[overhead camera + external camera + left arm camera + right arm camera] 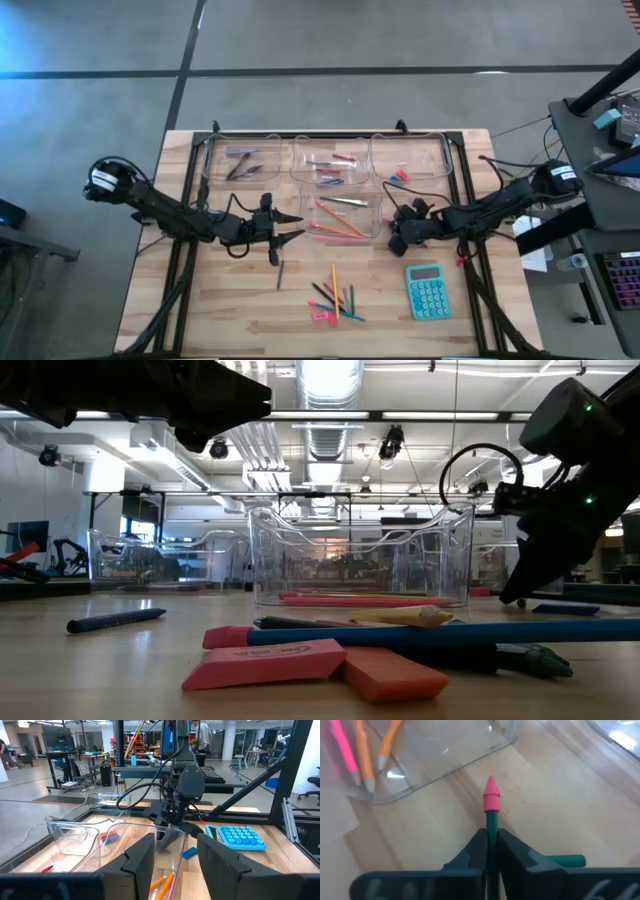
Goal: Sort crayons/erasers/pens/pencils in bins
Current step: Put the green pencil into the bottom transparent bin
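Note:
My right gripper [393, 240] [491, 832] sits low at the right of the front bin [372, 232], shut on a thin green pencil with a pink pointed cap [491, 795]. My left gripper [290, 230] [175, 857] waits open and level at that bin's left side, holding nothing. The front bin holds orange and pink pencils [340, 228]. The back row has three bins: dark pens [243, 165] in the left one, crayons [330, 170] in the middle one, small red and blue erasers [400, 177] in the right one. Loose pencils, pens and erasers [335, 298] lie near the table's front. My right gripper pinches the green pencil's shaft [491, 822], just behind its pink cap, between the two fingers. The fingers slant down from the table's right and lie along the pencil. The capped end sticks out past the fingertips toward the front bin, low over the wood.
A teal calculator [428, 290] lies front right, close to my right arm. A dark pen [280, 272] lies alone in front of my left gripper. In the low view, pink erasers [265, 665] and a blue stick [450, 632] lie in the foreground. A short green piece [567, 861] lies beside my right fingers.

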You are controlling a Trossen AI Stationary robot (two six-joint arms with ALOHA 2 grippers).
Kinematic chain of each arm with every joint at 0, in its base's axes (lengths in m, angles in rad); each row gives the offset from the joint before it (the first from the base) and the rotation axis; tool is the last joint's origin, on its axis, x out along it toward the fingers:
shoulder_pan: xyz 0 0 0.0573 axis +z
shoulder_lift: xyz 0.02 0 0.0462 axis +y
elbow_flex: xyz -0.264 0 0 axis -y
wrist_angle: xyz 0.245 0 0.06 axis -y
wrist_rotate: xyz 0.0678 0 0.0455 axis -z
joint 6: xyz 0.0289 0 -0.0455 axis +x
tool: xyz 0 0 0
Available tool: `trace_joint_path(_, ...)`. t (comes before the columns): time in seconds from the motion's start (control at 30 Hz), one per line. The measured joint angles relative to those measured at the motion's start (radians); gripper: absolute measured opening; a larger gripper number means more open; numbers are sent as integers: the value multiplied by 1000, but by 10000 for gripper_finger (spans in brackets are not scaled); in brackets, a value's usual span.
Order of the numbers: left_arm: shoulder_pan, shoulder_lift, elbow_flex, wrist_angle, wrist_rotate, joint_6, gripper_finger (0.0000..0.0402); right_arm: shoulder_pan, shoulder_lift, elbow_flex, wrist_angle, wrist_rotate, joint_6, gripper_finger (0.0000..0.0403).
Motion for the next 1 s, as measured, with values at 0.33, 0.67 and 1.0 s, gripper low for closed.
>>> trace_joint_path(0.33,0,0,0,0,0,-1,134,45,-116,0,-39,0,35,19)
trace_joint_path(0.67,0,0,0,0,0,-1,134,58,-333,0,-94,35,12,19)
trace_joint_path(1.0,0,0,0,0,0,-1,134,58,-473,16,-83,90,-72,18)
